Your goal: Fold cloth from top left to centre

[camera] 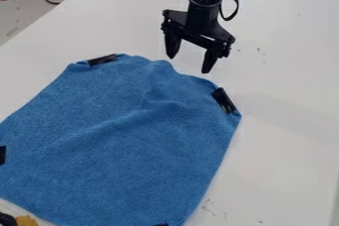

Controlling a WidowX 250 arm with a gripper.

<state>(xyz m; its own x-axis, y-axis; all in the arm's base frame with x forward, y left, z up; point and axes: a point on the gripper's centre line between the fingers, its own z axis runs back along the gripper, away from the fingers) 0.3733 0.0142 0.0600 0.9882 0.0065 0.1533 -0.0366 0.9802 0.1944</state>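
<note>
The white table [288, 163] runs out of view; on it lies the blue cloth [119, 136], its left and near edges partly cut off. Beyond its far edge hangs the gripper [189, 64], spread wide, empty. A yellow object [27, 220], near left, is mostly cropped.

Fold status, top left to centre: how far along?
Done: nothing visible beyond the blue cloth lying spread, with some wrinkles near its far edge.
In hand: nothing; the gripper is open by that edge, only bare table between its fingers.
Left: apparently the whole fold. The top-left black patch is out at the cloth's corner, not at the centre.
</note>
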